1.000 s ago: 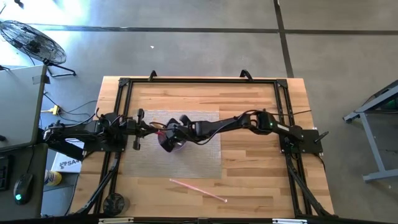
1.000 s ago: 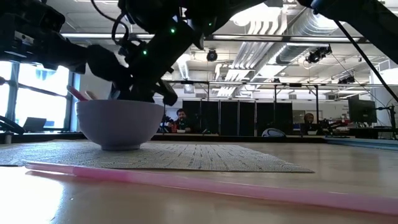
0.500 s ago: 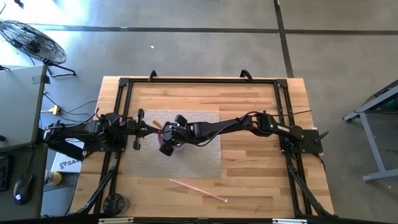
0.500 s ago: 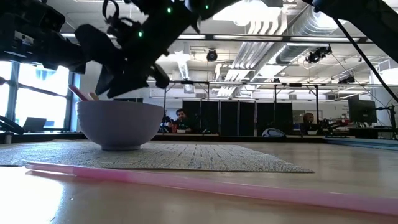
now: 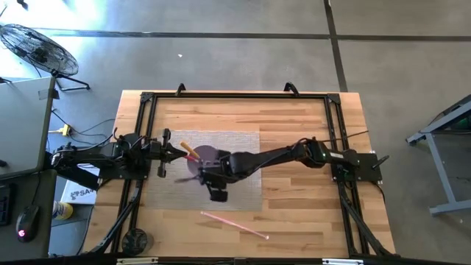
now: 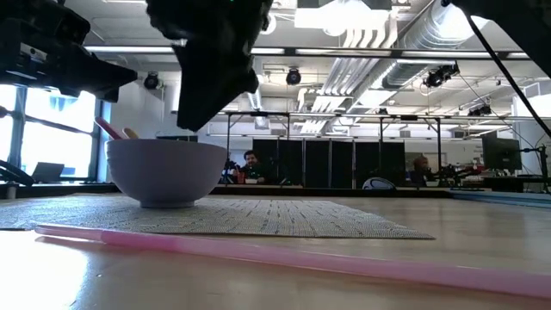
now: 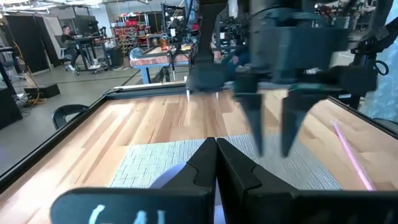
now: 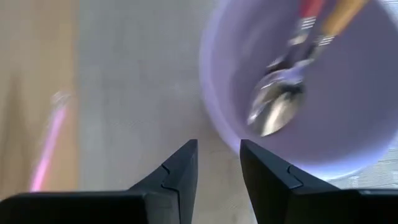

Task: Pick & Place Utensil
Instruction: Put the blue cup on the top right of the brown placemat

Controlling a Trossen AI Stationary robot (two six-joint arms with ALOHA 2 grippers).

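Observation:
A lavender bowl stands by its base on a grey woven mat. Two utensils lie inside it, bowls down; an orange handle leans out over the far-left rim. A long pink utensil lies flat on the wood near the near edge. My right gripper is open and points down over the mat, just nearer than the bowl, and holds nothing. My left gripper is shut, level beside the bowl's left side, and touches nothing.
A black frame runs around the wooden table top. The pink utensil lies on bare wood between the mat's near edge and the table's near edge. People sit at desks in the room far beyond the table.
My right gripper has left its place over the bowl and swung toward the table's near edge, rising as it went; it now hangs over the mat in front of the bowl. The bowl and the utensils in it have stayed where they were.

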